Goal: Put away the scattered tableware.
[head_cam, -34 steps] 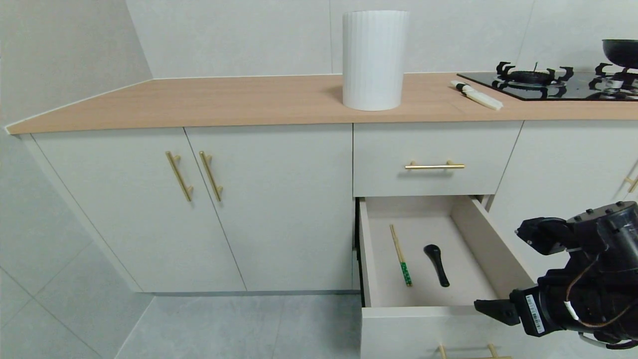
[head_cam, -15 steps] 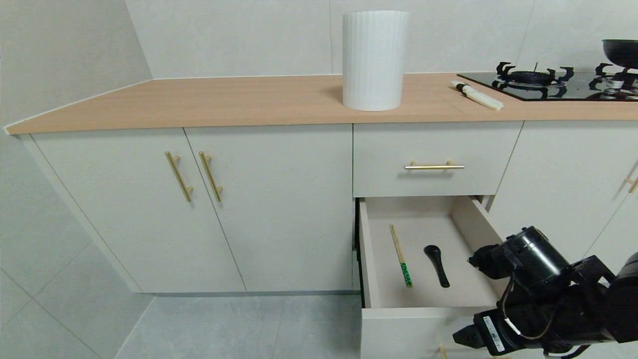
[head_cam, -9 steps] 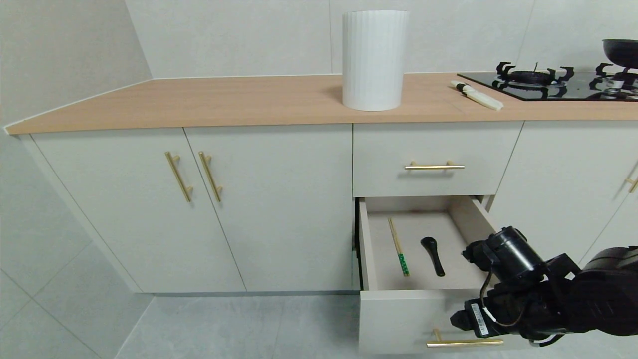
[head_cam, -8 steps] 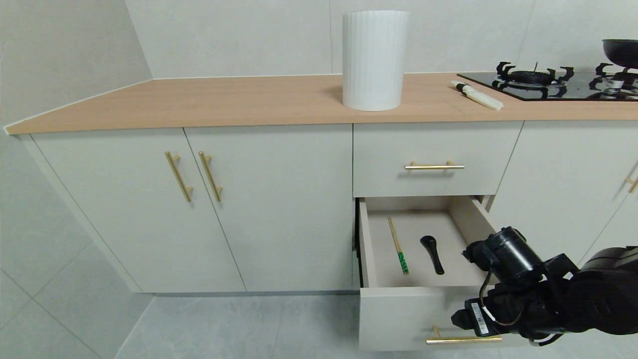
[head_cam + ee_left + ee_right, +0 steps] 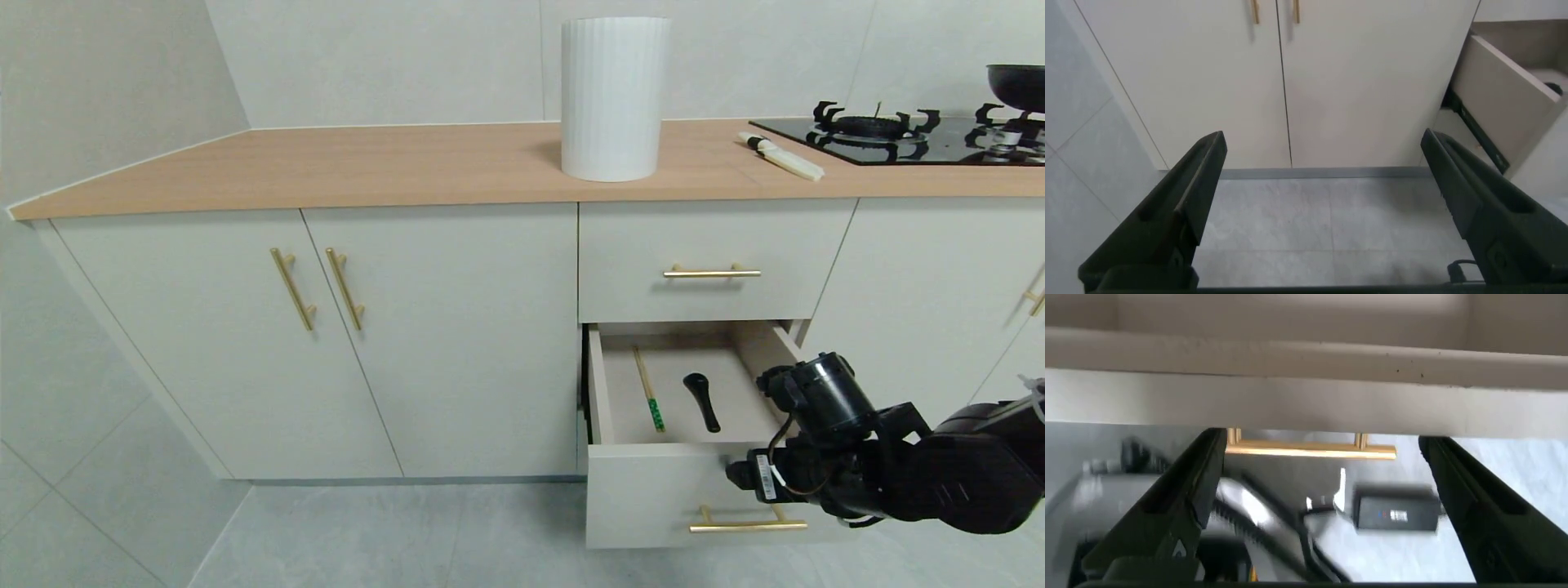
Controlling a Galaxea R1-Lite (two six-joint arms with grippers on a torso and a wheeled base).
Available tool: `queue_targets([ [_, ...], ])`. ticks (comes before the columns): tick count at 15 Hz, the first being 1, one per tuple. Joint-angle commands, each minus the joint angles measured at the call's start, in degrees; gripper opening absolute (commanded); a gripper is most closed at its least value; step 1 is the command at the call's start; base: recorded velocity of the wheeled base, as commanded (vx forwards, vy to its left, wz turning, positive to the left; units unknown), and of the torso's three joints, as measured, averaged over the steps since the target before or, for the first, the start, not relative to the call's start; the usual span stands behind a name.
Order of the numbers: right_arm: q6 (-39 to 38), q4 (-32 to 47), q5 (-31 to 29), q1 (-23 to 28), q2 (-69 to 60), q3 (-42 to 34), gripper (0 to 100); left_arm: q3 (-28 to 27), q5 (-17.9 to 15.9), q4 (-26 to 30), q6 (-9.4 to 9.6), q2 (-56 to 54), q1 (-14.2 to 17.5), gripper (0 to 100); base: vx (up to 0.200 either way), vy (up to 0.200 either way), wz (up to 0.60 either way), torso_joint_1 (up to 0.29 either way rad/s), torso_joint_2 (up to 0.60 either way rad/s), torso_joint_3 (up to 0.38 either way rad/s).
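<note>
Lying in the part-open beige drawer [image 5: 653,490], the black spoon [image 5: 702,400] runs 12 to 6 o'clock, bowl at 12, handle toward the front panel. At its 9 o'clock, apart, the wooden chopsticks with green ends [image 5: 647,390] lie almost parallel, green ends toward 6. My right gripper [image 5: 739,475] sits at the spoon's 5 o'clock, outside, right at the drawer front above the gold bar handle [image 5: 747,526], fingers spread wide, holding nothing. My left gripper [image 5: 1323,143] is also spread wide and empty, over the grey floor tiles [image 5: 1315,229].
</note>
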State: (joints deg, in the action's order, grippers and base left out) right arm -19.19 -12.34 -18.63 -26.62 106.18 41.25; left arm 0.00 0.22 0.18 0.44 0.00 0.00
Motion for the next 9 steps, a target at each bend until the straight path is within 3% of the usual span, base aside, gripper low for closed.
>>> queue_targets([
  [1, 0.0, 0.2, 0.0, 1.0, 1.2, 1.5, 100, 0.0, 0.0, 0.0, 0.00, 0.0, 0.0, 100, 0.000, 0.000, 0.00, 0.000, 0.00, 0.000],
  [9, 3.7, 0.1, 0.3, 2.5, 7.3, 11.4, 100, 0.0, 0.0, 0.0, 0.00, 0.0, 0.0, 100, 0.000, 0.000, 0.00, 0.000, 0.00, 0.000],
])
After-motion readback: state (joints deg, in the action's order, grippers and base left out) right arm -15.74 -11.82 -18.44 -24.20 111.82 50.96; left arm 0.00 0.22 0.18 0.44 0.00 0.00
